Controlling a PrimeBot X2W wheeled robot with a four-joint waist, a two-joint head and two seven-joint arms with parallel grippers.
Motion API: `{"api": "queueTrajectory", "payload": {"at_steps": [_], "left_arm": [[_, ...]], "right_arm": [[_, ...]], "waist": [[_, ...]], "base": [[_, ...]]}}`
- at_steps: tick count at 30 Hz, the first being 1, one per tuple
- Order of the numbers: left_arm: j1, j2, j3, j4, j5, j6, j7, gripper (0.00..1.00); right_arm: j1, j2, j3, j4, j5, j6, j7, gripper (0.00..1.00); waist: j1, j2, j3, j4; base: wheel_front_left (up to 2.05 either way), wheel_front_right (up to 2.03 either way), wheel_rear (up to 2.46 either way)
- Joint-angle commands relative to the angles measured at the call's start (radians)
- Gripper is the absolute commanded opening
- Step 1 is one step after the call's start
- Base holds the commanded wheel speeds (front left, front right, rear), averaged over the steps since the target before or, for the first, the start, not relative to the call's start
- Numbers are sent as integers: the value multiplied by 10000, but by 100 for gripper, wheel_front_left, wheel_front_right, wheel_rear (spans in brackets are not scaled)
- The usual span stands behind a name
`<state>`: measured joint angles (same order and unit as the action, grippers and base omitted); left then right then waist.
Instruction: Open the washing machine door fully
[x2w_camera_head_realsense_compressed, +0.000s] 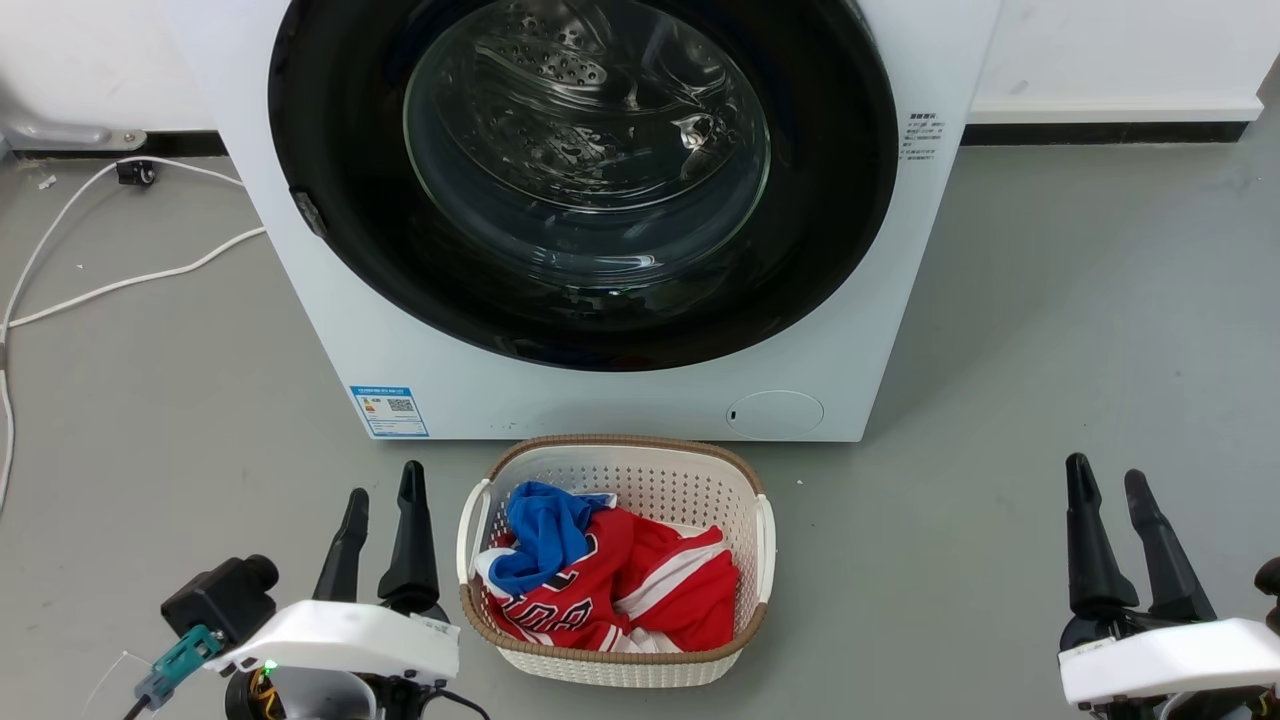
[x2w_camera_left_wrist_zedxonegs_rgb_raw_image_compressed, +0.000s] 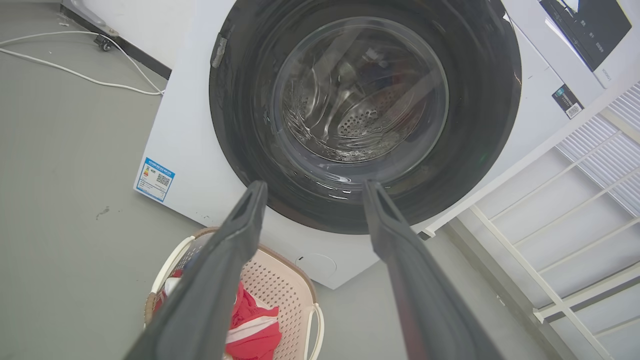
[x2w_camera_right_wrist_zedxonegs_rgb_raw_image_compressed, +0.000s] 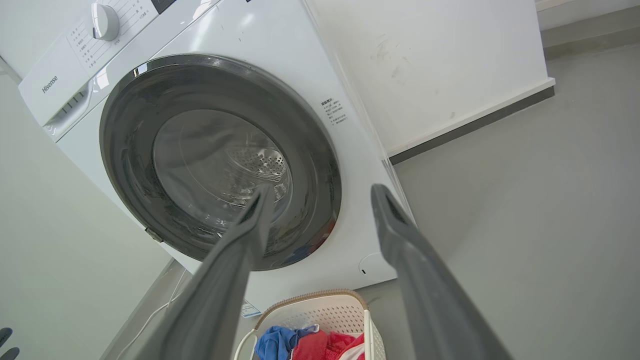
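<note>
Washing machine door (x2w_camera_head_realsense_compressed: 585, 170) sits fully shut.

Door (x2w_camera_head_realsense_compressed: 585, 180) blk; machine (x2w_camera_head_realsense_compressed: 320, 350) wht; basket (x2w_camera_head_realsense_compressed: 650, 480) cream, tan rim; clothes (x2w_camera_head_realsense_compressed: 640, 590) red + blue

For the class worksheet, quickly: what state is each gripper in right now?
Left gripper: open, holding nothing.
Right gripper: open, holding nothing.
</note>
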<state>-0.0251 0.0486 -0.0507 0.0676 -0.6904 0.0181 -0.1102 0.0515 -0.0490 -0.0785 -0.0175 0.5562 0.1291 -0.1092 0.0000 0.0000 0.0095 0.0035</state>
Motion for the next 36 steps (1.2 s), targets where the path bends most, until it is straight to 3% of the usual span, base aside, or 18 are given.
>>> {"api": "queueTrajectory", "payload": {"at_steps": [1,36], "left_arm": [[2,18,-33,-179,287,31,-98,100],[426,19,-659,-408,3536,248,-952,100]], "right_arm": [[54,-23,37,-205,-303,20,-98,100],[756,-20,200,-1044,-3344,23,-958,100]], "waist": [[0,0,-1,3],[0,0,-67,43]], "base": [[0,0,0],[0,0,0]]}}
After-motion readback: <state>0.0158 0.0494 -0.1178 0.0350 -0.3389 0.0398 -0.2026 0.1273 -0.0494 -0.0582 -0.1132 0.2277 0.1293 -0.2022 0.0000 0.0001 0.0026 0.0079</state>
